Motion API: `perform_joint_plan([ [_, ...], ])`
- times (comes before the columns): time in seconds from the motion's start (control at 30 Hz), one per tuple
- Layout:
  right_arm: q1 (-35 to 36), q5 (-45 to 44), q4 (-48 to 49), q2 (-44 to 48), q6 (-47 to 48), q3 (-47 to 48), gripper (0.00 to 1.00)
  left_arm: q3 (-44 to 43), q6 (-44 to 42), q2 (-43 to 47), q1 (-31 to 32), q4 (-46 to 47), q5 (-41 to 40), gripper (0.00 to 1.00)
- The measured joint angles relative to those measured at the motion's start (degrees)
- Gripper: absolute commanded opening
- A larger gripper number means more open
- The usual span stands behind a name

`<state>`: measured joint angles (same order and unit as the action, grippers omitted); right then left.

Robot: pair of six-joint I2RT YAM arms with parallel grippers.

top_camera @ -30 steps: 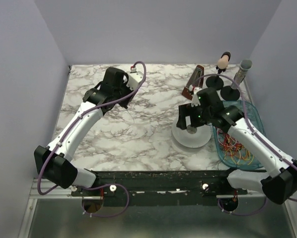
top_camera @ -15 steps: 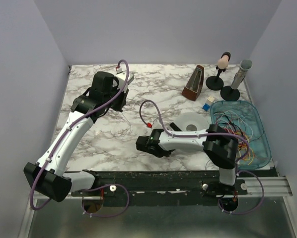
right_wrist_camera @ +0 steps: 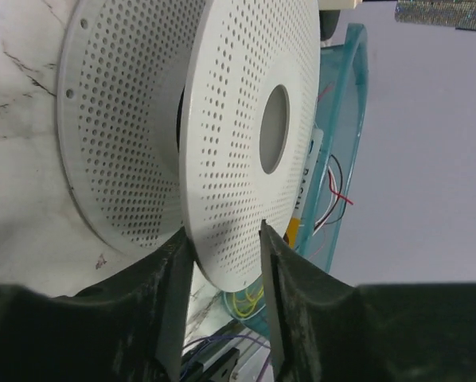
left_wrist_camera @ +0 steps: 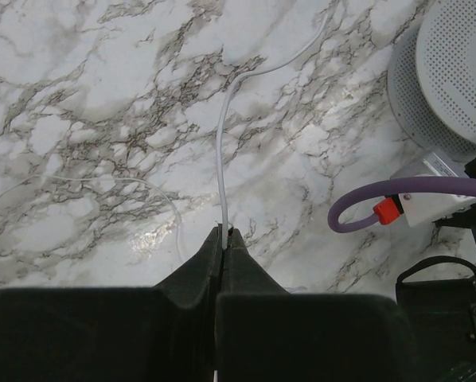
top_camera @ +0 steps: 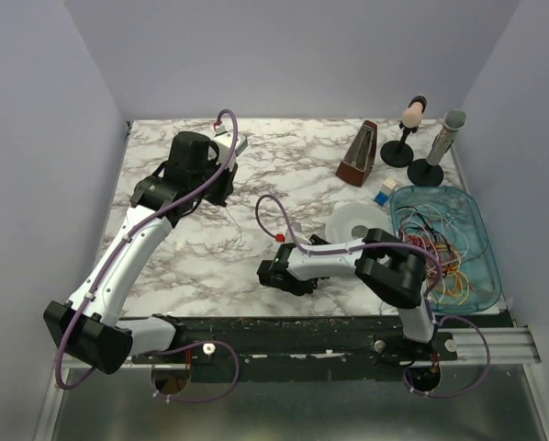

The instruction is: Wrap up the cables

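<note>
Now we are seeing the left gripper (left_wrist_camera: 224,233) pinching a white wire (left_wrist_camera: 222,151), with its jaws together on it high over the marble table (left_wrist_camera: 103,79). The wire is running straight away from the fingertips, then bending toward the spool (left_wrist_camera: 457,72). It is leaving the left wrist view before we can tell where it ends. A thin white loop (left_wrist_camera: 103,180) is also lying on the marble, left of the gripper.

The right gripper (right_wrist_camera: 224,255) is sitting at the spool, which is lying flat on the table. Its fingers (right_wrist_camera: 173,278) are standing part-way apart astride the rim of the upper flange. One finger is in the gap between the two flanges and the other is outside it. We cannot tell whether the pads are pressing the flange. In the top view the right arm is lying over this gripper and hiding it.

The cables (top_camera: 437,262), a red, orange, yellow and green tangle, are lying in the teal tray (top_camera: 481,216). The tray is at the table's right edge, just beside the spool and apart from both grippers. A metronome (top_camera: 358,154) is standing behind the spool.
</note>
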<state>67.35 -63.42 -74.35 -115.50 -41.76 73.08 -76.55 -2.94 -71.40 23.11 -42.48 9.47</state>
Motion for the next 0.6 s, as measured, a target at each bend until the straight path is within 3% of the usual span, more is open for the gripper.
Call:
perform_joint_plan([
  [0.07,-0.26,-0.13,0.15,0.00,0.37,-0.63,0.08,-0.44,-0.02,0.00,-0.09,-0.04,0.00,0.00],
  [0.1,-0.39,-0.24,0.15,0.02,0.68,-0.63,0.01,-0.72,-0.04,0.00,-0.15,-0.02,0.00,0.00],
  [0.37,-1.31,-0.68,-1.49,5.09,6.62,4.83,0.01,-1.97,-0.07,0.04,-0.42,0.31,-0.04,0.00],
  [0.6,-3.61,14.49,8.72,18.93,15.08,14.69,0.01,-6.45,-0.28,0.13,-2.43,-0.31,-3.06,0.00],
])
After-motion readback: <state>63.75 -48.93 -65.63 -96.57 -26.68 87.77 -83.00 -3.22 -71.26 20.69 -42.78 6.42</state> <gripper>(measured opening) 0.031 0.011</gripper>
